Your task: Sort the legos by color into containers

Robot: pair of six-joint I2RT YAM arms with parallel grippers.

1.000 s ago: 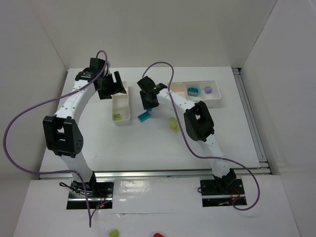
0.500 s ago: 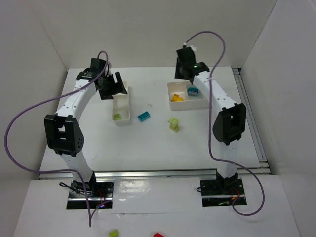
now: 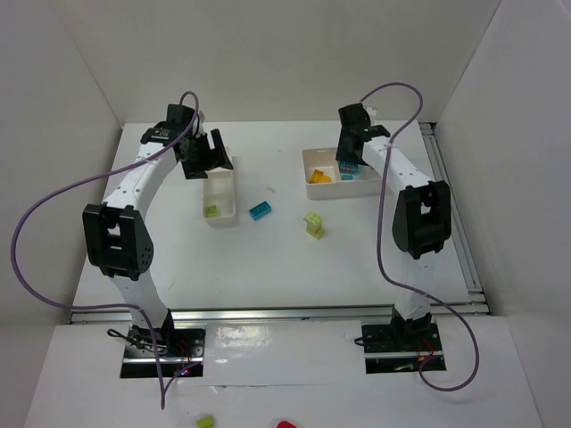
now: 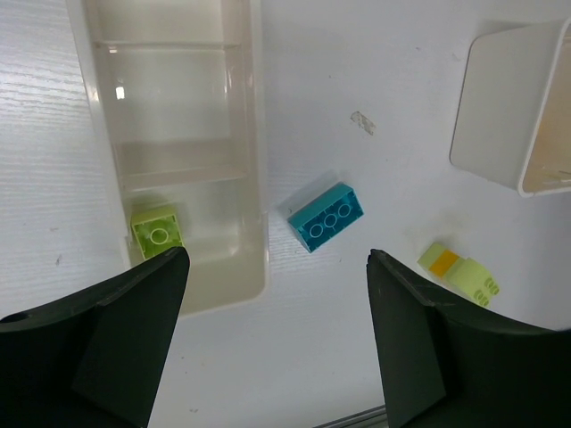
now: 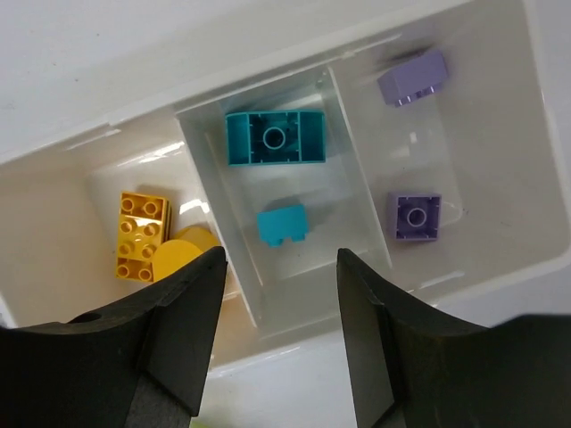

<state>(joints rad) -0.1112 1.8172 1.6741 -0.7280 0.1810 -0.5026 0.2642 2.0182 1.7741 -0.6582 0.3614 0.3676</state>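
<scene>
1. Hovering over the wide tray [image 5: 335,201] at the upper right of the top view, the right gripper [image 5: 281,267] has its fingers spread and carries nothing.
2. That tray looks sorted. Its left compartment holds yellow-orange bricks [image 5: 141,234], the middle one two teal pieces [image 5: 275,138], and the right one two purple pieces [image 5: 414,216].
3. The left gripper [image 4: 277,267] hangs above the narrow tray [image 4: 178,98] at the upper left of the top view. Its fingers are also spread wide and empty.
4. One lime brick [image 4: 158,234] lies in the near compartment of the narrow tray. The other compartments that show are bare.
5. Two things are left on the table [image 3: 268,259]. A teal brick [image 4: 326,217] lies just beside the narrow tray, near the middle of the left wrist view. A small stack [image 4: 459,270] lies at lower right, apart from both trays.
6. The stack looks part yellow, part lime, so it probably has to be split before each piece goes to its own colour.
7. I judge the task well over half done: the loose teal brick belongs in the middle compartment, and then comes the stack.
</scene>
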